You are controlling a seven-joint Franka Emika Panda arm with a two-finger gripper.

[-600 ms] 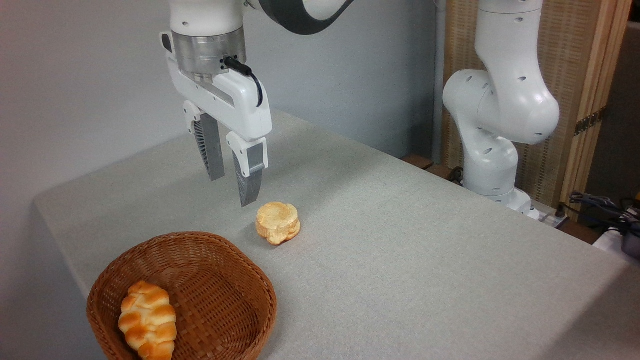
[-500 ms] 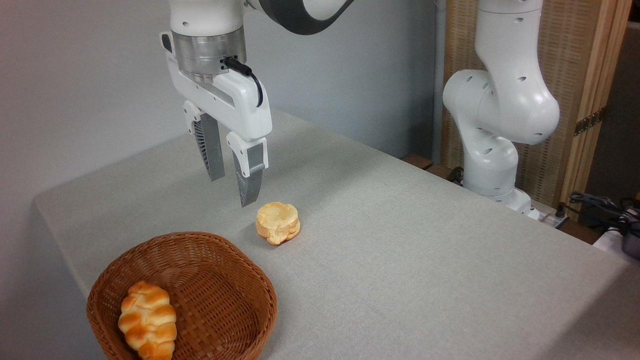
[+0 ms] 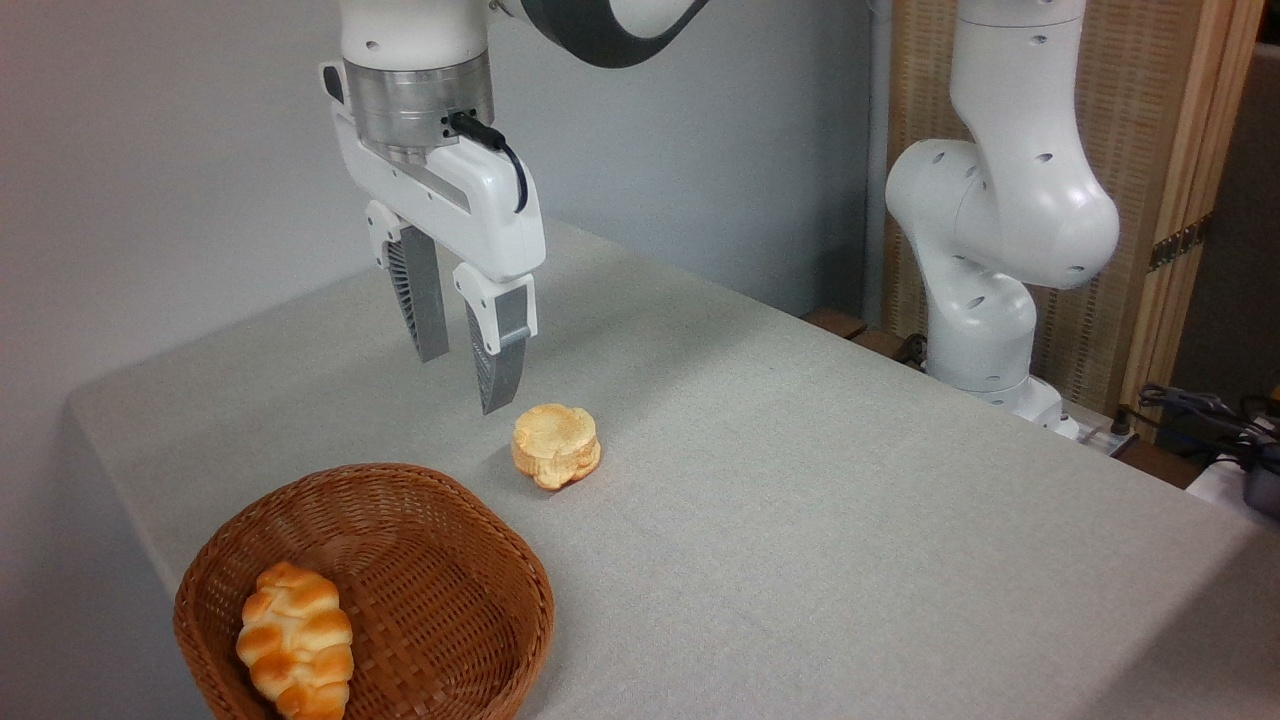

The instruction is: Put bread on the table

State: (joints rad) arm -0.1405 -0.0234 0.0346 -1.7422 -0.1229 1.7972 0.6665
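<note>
Bread [image 3: 295, 642] inside basket [image 3: 440, 560], at its left wall. Jaws [image 3: 463, 380] released, empty, above surface [image 3: 800, 520] behind basket.

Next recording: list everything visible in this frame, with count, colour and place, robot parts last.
braided bread roll: 1, golden-brown, lying inside the basket at its left side
round bun: 1, pale golden, on the table just beyond the basket
wicker basket: 1, brown, near left corner of the table
table: 1, covered in light grey-green cloth, fills most of the view
slatted wooden screen: 1, light wood, behind the arm at right
cables: several, dark, far right edge
robot arm: 1, white, base at the table's far right edge
gripper: 1, white with grey fingers, open, empty, hanging above the table left of the bun
</note>
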